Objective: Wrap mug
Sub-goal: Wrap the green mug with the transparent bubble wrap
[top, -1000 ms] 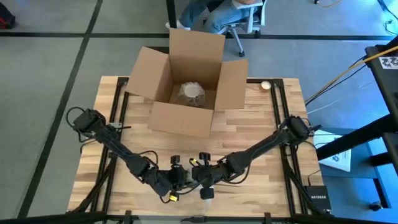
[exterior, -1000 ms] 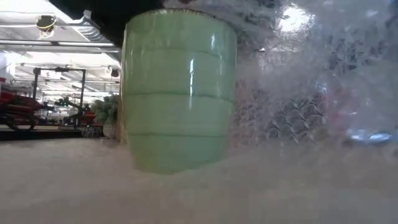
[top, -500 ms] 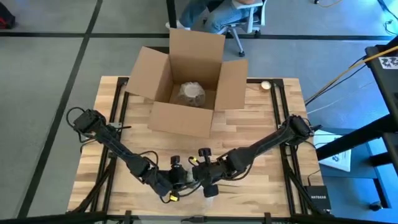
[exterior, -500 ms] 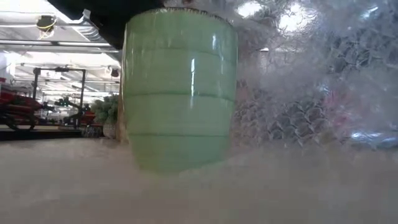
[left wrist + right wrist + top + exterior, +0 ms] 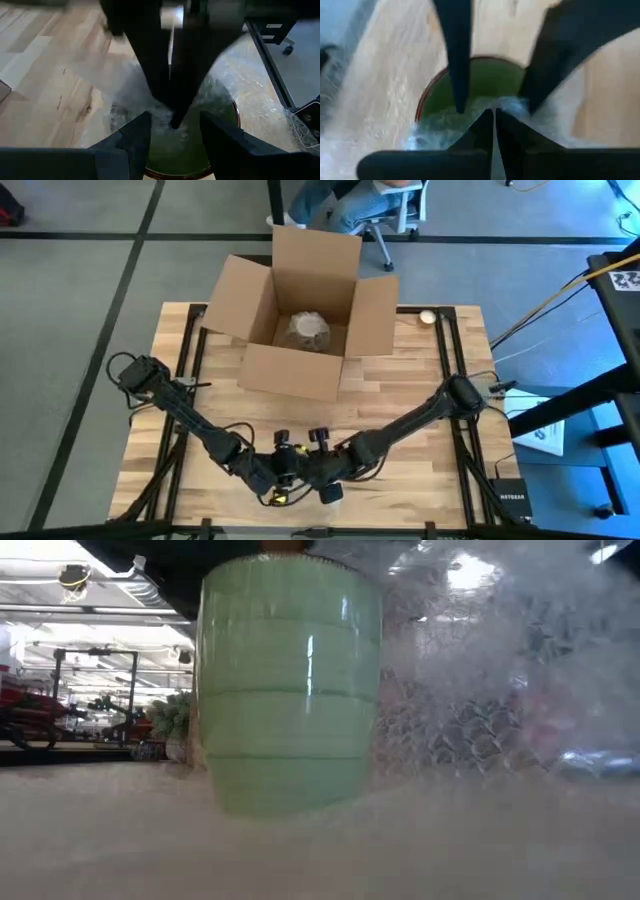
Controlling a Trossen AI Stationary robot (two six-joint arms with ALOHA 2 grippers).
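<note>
1. Mug (image 5: 290, 700): green, upright on the table (image 5: 420, 370), at the 6 o'clock edge in the high view. The low view shows it filling the frame's centre-left.
2. Bubble wrap (image 5: 490, 690): clear sheet rising at the mug's 3 o'clock side in the low view, touching it; a fold reaches over the rim into the mug's mouth (both wrist views).
3. Left claw (image 5: 283, 476): over the mug, fingers spread apart either side of the opening, gripping nothing.
4. Right claw (image 5: 322, 477): just beside the left one, fingers pinched closed on the bubble wrap fold at the mug's mouth.
5. Cardboard box (image 5: 300, 320): open, at 12 o'clock on the table, well apart from the mug; a wrapped bundle (image 5: 307, 329) lies inside.
</note>
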